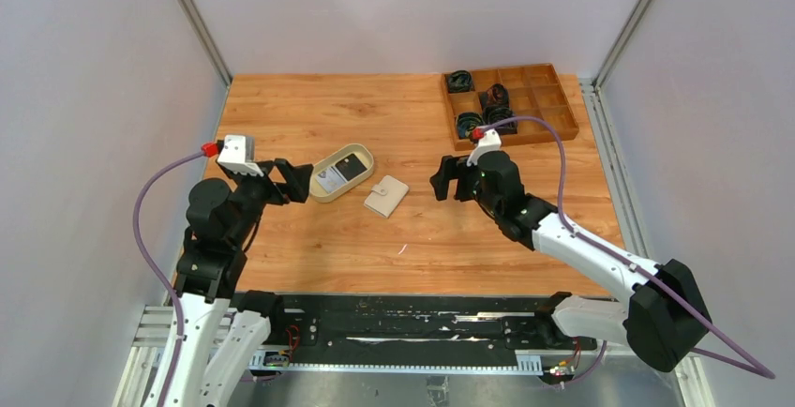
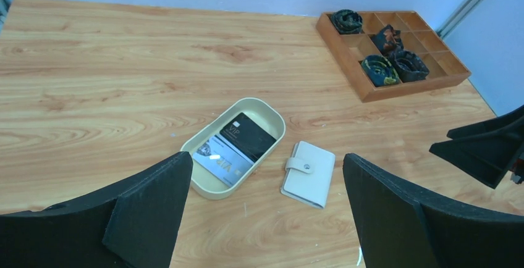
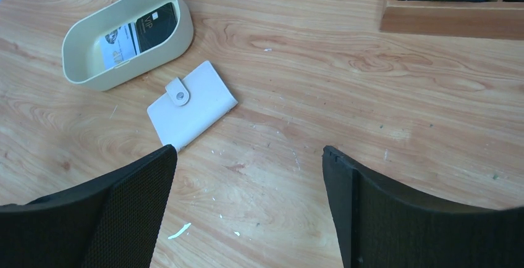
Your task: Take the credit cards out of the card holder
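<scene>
The cream card holder lies shut and snapped on the table, just right of the oval beige tray. It also shows in the left wrist view and the right wrist view. Two credit cards lie in the tray: a black one and a light grey one; both also show in the right wrist view. My left gripper is open and empty, left of the tray. My right gripper is open and empty, right of the card holder.
A brown wooden compartment box with dark rolled items stands at the back right. White walls and metal posts enclose the table. My right gripper's fingers show at the right edge of the left wrist view.
</scene>
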